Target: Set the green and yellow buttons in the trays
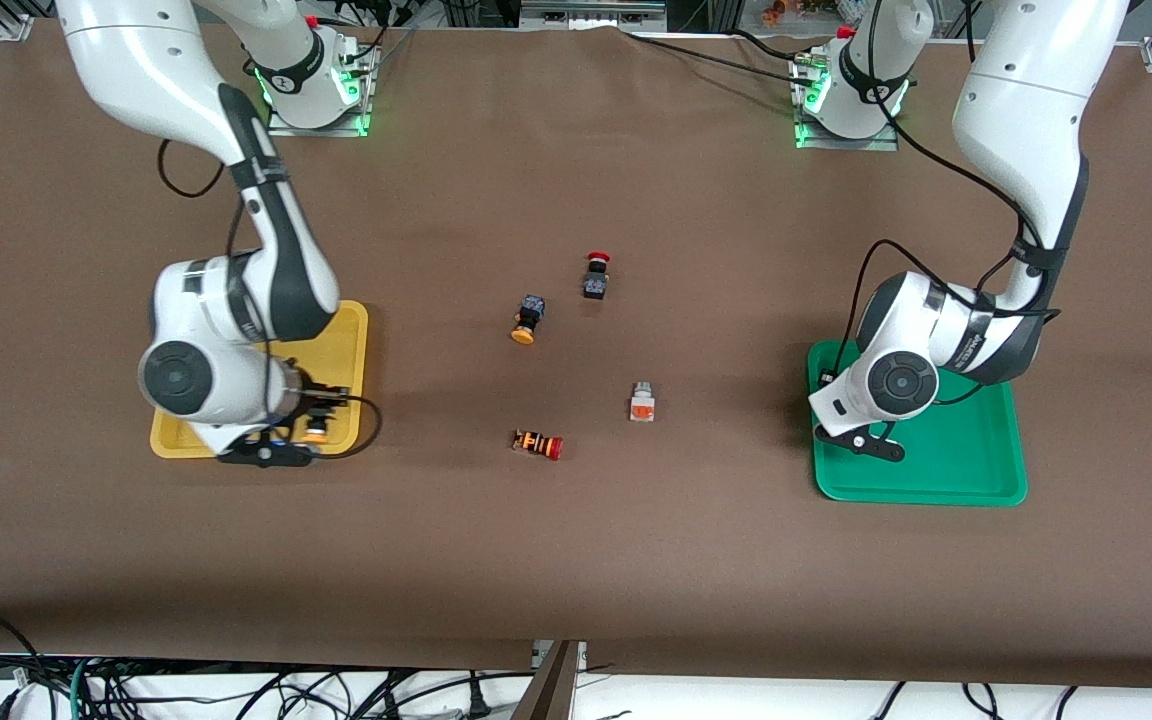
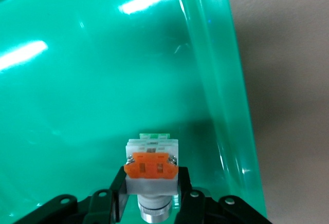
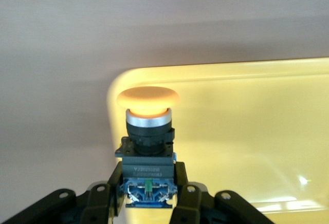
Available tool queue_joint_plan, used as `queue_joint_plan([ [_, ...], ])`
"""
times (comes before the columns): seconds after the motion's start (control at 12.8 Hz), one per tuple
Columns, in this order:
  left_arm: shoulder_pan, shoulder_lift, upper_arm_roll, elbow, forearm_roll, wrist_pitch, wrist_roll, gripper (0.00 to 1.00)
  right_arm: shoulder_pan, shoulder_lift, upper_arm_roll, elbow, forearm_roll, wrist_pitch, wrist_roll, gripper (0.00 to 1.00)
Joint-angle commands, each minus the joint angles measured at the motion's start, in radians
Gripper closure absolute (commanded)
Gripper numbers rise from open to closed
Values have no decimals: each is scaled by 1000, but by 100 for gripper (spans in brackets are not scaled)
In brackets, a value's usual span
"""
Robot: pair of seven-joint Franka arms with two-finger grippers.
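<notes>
My left gripper (image 1: 861, 440) is shut on a white-bodied button with an orange square face (image 2: 151, 165) and holds it over the green tray (image 1: 966, 460), near the tray's rim toward the table's middle. The tray floor fills most of the left wrist view (image 2: 103, 80). My right gripper (image 1: 311, 425) is shut on a dark-bodied button with a yellow-orange cap (image 3: 148, 131), over the corner of the yellow tray (image 1: 351, 330) nearest the front camera; the tray also shows in the right wrist view (image 3: 247, 131). A second yellow-capped button (image 1: 527, 320) and a second white button (image 1: 642, 402) lie mid-table.
A black switch with a red cap (image 1: 596, 274) lies mid-table, farther from the front camera than the yellow-capped button. An orange-striped switch with a red cap (image 1: 537, 443) lies nearer the front camera, beside the white button. Brown cloth covers the table.
</notes>
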Motion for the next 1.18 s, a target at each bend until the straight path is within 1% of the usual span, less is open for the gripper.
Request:
queue_joint_plan([
  [0.0, 19, -31, -18, 3, 12, -11, 4, 0, -34, -14, -43, -54, 18, 7, -116, 100],
  [0.16, 16, -63, -29, 10, -8, -43, 4, 0, -95, -14, -43, -79, 18, 11, -202, 100],
  [0.24, 13, -97, -50, 21, -52, -78, 3, 0, -115, -15, -44, -96, 18, 14, -233, 100],
  [0.31, 9, -120, -73, 59, -98, -89, 4, 0, -126, -20, -55, -125, 18, 25, -268, 100],
  [0.47, -2, -117, -151, 153, -126, -90, 1, 0, -126, -50, -81, -210, 18, 91, -327, 100],
  [0.55, -5, -93, -188, 193, -125, -85, 0, 0, -126, -60, -90, -258, 18, 134, -350, 100],
  [0.63, -29, -56, -213, 236, -129, -80, -11, 0, -128, -69, -98, -299, 18, 180, -371, 100],
  [0.78, -97, 16, -214, 334, -179, -71, -104, 0, -129, -87, -103, -375, 18, 249, -400, 100],
  [0.86, -123, 57, -214, 377, -193, -38, -156, 0, -128, -99, -103, -402, 20, 264, -400, 100],
  [1.1, -215, 131, -204, 369, -174, 154, -320, 0, -129, -109, -103, -441, 18, 303, -400, 100],
])
